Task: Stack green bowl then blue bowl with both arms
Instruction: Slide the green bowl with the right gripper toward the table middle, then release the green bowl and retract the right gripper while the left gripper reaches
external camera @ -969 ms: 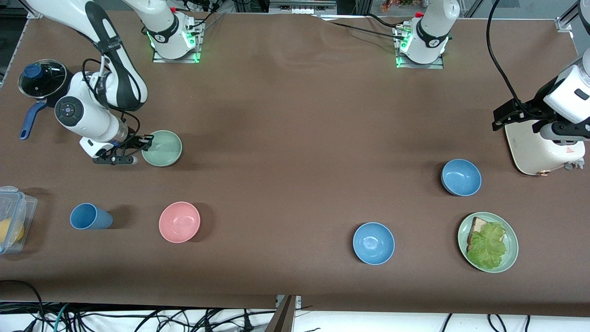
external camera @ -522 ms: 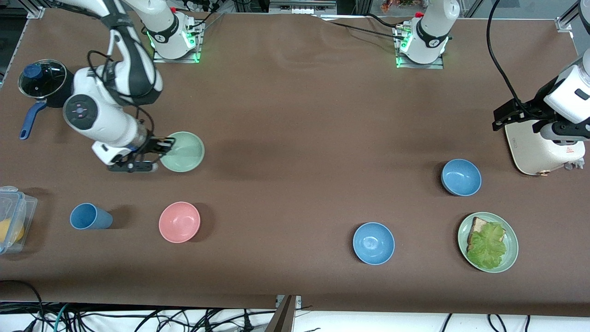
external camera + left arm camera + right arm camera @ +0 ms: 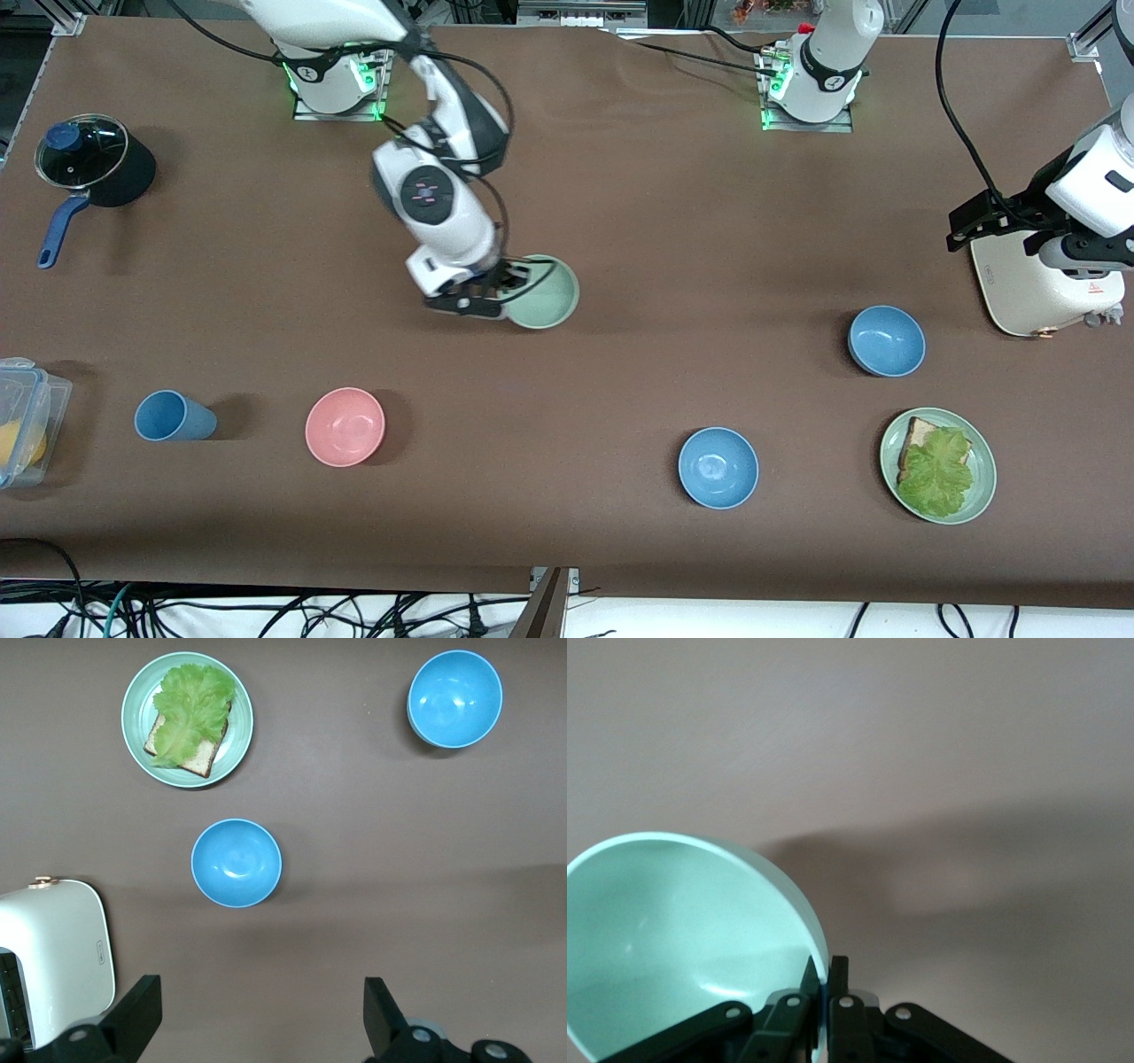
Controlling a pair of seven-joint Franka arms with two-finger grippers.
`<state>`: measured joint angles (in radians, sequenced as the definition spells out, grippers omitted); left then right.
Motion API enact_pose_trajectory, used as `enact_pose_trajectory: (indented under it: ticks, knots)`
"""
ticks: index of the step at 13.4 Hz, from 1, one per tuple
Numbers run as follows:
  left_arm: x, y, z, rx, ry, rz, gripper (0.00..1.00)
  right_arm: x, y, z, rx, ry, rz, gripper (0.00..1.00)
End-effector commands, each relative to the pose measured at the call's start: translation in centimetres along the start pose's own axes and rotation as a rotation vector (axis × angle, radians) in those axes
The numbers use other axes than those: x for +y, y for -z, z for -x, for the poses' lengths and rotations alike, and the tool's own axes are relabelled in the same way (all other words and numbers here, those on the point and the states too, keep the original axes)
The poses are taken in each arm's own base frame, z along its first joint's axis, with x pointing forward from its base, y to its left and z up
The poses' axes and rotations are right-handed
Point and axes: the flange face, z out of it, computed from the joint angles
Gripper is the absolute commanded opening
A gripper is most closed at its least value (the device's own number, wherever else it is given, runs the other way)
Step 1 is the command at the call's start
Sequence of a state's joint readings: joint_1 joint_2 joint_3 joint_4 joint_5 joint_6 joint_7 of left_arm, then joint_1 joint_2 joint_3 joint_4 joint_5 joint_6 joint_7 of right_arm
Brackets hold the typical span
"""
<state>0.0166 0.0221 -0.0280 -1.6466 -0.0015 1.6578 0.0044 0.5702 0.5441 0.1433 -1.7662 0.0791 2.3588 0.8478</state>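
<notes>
My right gripper [image 3: 507, 297] is shut on the rim of the pale green bowl [image 3: 545, 292] and holds it over the middle of the table. In the right wrist view the fingers [image 3: 840, 979] pinch the bowl's rim [image 3: 682, 930]. Two blue bowls stand toward the left arm's end: one [image 3: 887, 341] near the toaster, one [image 3: 718, 468] nearer the front camera. Both show in the left wrist view, the first [image 3: 236, 863] and the second [image 3: 454, 698]. My left gripper [image 3: 979, 221] waits open and empty [image 3: 261, 1019] beside the toaster.
A white toaster [image 3: 1032, 283] and a green plate [image 3: 985, 483] with bread and lettuce sit at the left arm's end. A pink bowl [image 3: 345, 426], blue cup [image 3: 173, 416], lidded pot [image 3: 89, 159] and plastic box [image 3: 22, 421] are toward the right arm's end.
My right gripper has carried the green bowl from the right arm's end toward the middle of the table. The left arm has not moved.
</notes>
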Motion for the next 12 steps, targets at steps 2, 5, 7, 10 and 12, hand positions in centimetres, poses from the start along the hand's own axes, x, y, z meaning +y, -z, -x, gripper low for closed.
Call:
enact_pose_trajectory:
  ticks: [2, 5, 7, 10, 12]
  knots:
    - [0.1, 0.5, -0.3, 0.000, 0.005, 0.002, 1.00, -4.0, -4.0, 1.8, 0.033, -0.138, -0.064, 0.00]
    - [0.1, 0.5, -0.3, 0.000, 0.005, 0.002, 1.00, -5.0, -4.8, 1.9, 0.032, -0.175, -0.073, 0.34]
    - [0.1, 0.5, -0.3, 0.000, 0.005, 0.002, 1.00, -4.9, -3.8, 1.3, 0.043, -0.182, -0.081, 1.00]
    - [0.1, 0.5, -0.3, -0.003, 0.007, 0.002, 1.00, -3.0, 1.2, -1.9, 0.074, -0.195, -0.047, 1.00]
    - [0.1, 0.4, -0.3, -0.006, 0.007, 0.002, 1.00, -0.4, 6.1, -4.9, 0.079, -0.142, 0.010, 1.00]
